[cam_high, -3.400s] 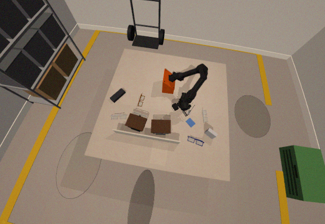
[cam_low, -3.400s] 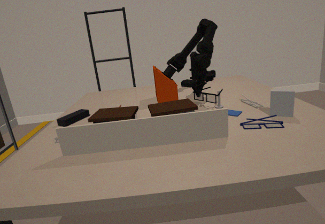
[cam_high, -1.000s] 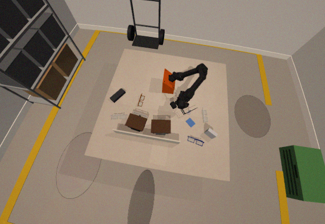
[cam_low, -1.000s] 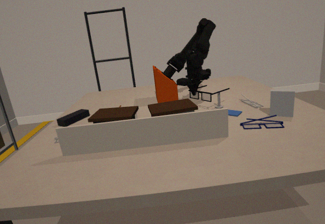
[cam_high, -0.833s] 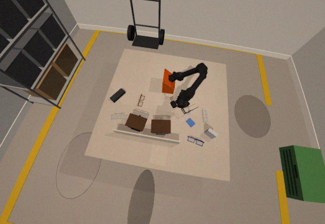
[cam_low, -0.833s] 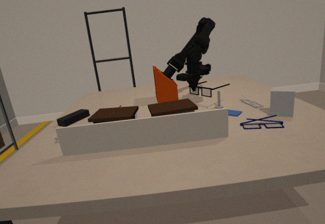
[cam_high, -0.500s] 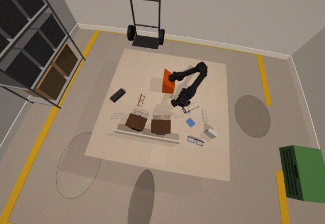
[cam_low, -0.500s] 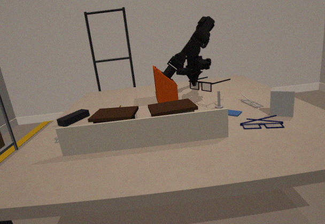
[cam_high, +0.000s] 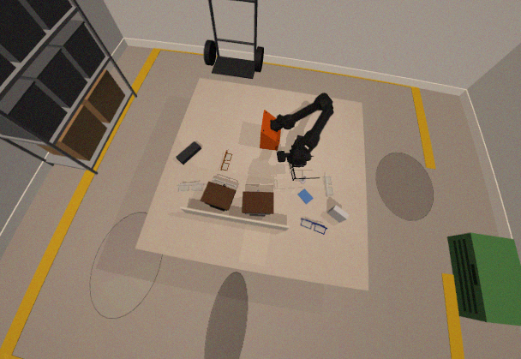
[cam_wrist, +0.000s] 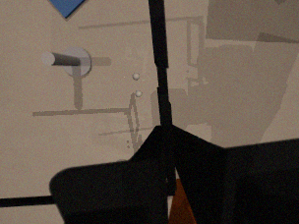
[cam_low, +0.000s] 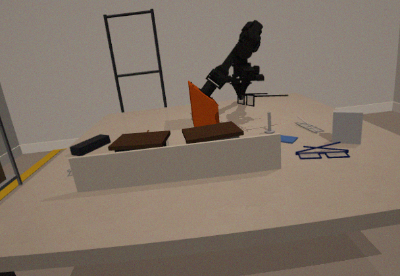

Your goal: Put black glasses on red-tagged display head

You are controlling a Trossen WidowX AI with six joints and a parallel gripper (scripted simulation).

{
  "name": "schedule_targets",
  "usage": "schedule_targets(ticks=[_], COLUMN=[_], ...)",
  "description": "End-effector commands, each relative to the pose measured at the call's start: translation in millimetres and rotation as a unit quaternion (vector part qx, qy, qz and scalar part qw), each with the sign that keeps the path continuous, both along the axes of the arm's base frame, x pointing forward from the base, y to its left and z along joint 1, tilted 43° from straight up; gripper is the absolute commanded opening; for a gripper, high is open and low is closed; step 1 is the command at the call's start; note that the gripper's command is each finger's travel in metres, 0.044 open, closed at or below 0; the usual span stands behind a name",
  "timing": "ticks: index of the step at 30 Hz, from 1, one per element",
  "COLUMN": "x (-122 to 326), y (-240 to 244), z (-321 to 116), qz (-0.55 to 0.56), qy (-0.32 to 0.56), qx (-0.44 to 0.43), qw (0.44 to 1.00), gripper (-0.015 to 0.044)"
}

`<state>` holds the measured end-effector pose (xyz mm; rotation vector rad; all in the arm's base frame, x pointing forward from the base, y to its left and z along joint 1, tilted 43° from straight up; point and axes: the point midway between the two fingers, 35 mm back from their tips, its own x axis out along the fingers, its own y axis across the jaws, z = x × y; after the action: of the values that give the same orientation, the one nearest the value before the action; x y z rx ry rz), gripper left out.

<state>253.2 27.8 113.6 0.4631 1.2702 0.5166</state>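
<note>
My gripper (cam_high: 293,165) (cam_low: 241,97) (cam_wrist: 163,131) is shut on the front frame of the black glasses (cam_low: 271,95) (cam_wrist: 158,39). It holds them above the table, with the temples open and pointing right in the top and exterior views. Two display heads stand side by side, seen mostly as brown tops: the left head (cam_high: 218,195) (cam_low: 141,139) is turned at an angle, the right head (cam_high: 258,202) (cam_low: 212,132) is straighter. The glasses are apart from both. The faces are hidden, and no red tag shows on either head.
A pale low wall (cam_high: 235,218) (cam_low: 177,165) runs along the heads. A grey post (cam_low: 269,122) (cam_wrist: 59,59) stands near the glasses. Right of the heads are a blue card (cam_high: 305,196) (cam_low: 289,139), blue glasses and a pale box (cam_high: 338,213) (cam_low: 347,128). A black case (cam_high: 188,152) (cam_low: 90,145) lies left.
</note>
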Motion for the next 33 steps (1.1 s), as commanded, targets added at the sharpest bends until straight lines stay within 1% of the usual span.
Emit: schedule_targets(ticks=[1,9,17,25,33], x=[-6,-15,-24,-34,-43], y=[-1,-2,-4,-5,-7], z=[4,14,23,30,37], qz=[-0.059,-0.169,-0.279,-0.385,-0.484], qy=[0.028,0.073,0.112,0.146,0.175], qx=[0.002,0.014,0.034,0.063,0.102], qw=[0.998,0.983,0.953,0.909,0.852], gripper=[0.0,0.0,0.0,0.0,0.0])
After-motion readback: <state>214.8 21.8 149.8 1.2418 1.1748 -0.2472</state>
